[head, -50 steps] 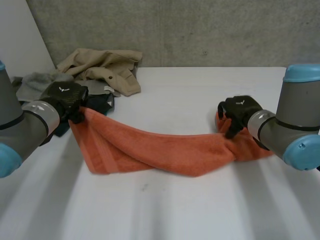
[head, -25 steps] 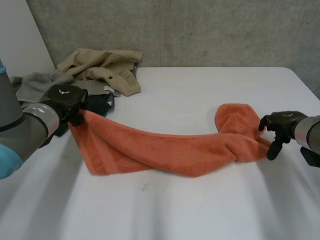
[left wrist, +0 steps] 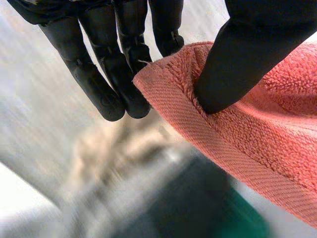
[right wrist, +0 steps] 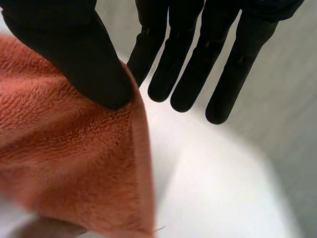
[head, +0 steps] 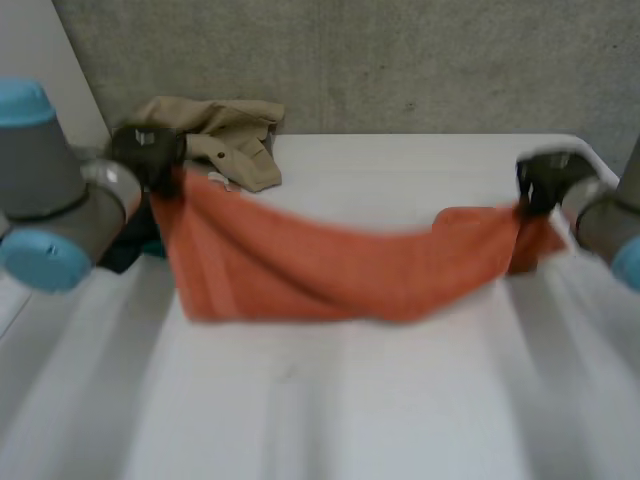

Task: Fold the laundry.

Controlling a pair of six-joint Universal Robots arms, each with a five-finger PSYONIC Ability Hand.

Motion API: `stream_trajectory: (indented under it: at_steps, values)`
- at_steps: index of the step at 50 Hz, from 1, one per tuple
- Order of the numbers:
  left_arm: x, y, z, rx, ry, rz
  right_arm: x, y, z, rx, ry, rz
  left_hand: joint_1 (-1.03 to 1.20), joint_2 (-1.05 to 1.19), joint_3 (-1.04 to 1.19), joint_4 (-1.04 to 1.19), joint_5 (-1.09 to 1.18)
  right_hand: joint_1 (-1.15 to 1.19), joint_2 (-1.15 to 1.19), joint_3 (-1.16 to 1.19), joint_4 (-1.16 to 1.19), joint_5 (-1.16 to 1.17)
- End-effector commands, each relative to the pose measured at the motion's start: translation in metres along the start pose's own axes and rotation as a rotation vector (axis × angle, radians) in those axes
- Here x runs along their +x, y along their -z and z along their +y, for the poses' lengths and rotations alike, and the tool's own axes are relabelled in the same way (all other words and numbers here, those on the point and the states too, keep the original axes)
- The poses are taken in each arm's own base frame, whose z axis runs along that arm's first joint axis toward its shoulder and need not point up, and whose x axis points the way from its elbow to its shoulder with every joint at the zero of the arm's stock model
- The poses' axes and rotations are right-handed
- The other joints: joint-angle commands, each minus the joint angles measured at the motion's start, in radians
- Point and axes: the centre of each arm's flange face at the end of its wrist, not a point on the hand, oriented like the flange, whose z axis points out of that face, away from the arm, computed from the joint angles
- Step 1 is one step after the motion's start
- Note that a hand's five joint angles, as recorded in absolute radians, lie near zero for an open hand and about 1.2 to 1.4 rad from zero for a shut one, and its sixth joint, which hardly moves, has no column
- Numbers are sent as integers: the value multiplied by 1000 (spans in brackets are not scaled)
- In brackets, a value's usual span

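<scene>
Lifted higher over white worktop [head: 350, 410]: orange terry towel [head: 330, 270], thumb-pinched at its ends by left robot hand [head: 150, 155] and right robot hand [head: 543, 182]; keep taut, level.

Black left hand [left wrist: 115, 54]: thumb [left wrist: 237, 64] pins the hemmed corner of the orange-red terry towel [left wrist: 257, 144] against straight fingers [left wrist: 94, 79]. The towel spreads away past the thumb. Beneath the hand: blurred beige cloth [left wrist: 114, 148] and dark green cloth [left wrist: 203, 208].
</scene>
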Motion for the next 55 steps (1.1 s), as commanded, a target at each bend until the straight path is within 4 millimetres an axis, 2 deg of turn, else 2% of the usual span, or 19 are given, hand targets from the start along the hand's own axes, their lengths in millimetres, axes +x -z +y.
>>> stream_trajectory:
  at_steps: [1, 2, 3, 5, 7, 10, 13, 14, 17, 19, 25, 26, 29, 30, 34, 38, 44, 49, 55]
  values:
    - [-49, -14, -141, 552, -36, -228, 44, -4, -144, 596, 128, 215, 243, 199, 206, 200, 237, 266, 225, 214, 204, 234]
    - [-55, -10, -156, 614, -34, -259, 46, -1, -156, 663, 130, 231, 243, 199, 206, 200, 237, 266, 225, 214, 204, 234]
    - [-68, -2, -180, 725, -20, -319, 53, 9, -182, 801, 125, 272, 243, 199, 206, 200, 237, 266, 225, 214, 204, 234]
    - [-77, 6, -197, 817, 8, -369, 60, 20, -202, 915, 112, 309, 243, 199, 206, 200, 237, 266, 225, 214, 204, 234]
    - [-85, 12, -209, 908, 46, -422, 63, 31, -214, 996, 92, 331, 243, 199, 206, 200, 237, 266, 225, 214, 204, 234]
    - [-87, 11, -207, 939, 68, -444, 63, 34, -208, 974, 80, 331, 243, 199, 206, 200, 237, 266, 225, 214, 204, 234]
    - [-80, 3, -185, 885, 64, -427, 62, 32, -193, 915, 72, 325, 243, 199, 206, 200, 237, 266, 225, 214, 204, 234]
    - [-75, -3, -168, 835, 58, -408, 62, 28, -179, 864, 68, 314, 243, 199, 206, 200, 237, 266, 225, 214, 204, 234]
    - [-66, -10, -142, 753, 54, -376, 59, 22, -155, 778, 65, 291, 243, 199, 206, 200, 237, 266, 225, 214, 204, 234]
    - [-56, -12, -114, 664, 62, -339, 52, 16, -126, 675, 54, 251, 243, 199, 206, 200, 237, 266, 225, 214, 204, 234]
    - [-26, -4, -46, 451, 74, -242, 26, 13, -54, 433, 36, 101, 243, 199, 206, 200, 237, 266, 225, 214, 204, 234]
    - [-16, 0, -26, 392, 69, -207, 17, 15, -34, 368, 28, 48, 243, 199, 206, 200, 237, 266, 225, 214, 204, 234]
    - [0, 7, 1, 313, 69, -149, 1, 17, -1, 273, 15, -37, 243, 199, 206, 200, 237, 266, 225, 214, 204, 234]
    - [9, 11, 18, 265, 69, -113, -9, 19, 18, 216, 7, -82, 243, 199, 206, 200, 237, 266, 225, 214, 204, 234]
    - [21, 19, 50, 161, 63, -61, -21, 18, 54, 112, -2, -140, 243, 199, 206, 200, 237, 266, 225, 214, 204, 234]
    - [23, 24, 64, 83, 46, -46, -22, 15, 78, 6, -23, -145, 243, 199, 206, 200, 237, 266, 225, 214, 204, 234]
    - [19, 28, 64, 53, 35, -43, -14, 14, 86, -84, -55, -139, 243, 199, 206, 200, 237, 266, 225, 214, 204, 234]
    - [18, 29, 57, 66, 35, -43, -5, 12, 83, -131, -111, -103, 243, 199, 206, 200, 237, -95, -136, -147, -157, -127]
    - [21, 29, 54, 72, 35, -39, 4, 11, 86, -203, -216, -22, 243, 199, 206, 200, 237, -233, -275, -286, -296, -266]
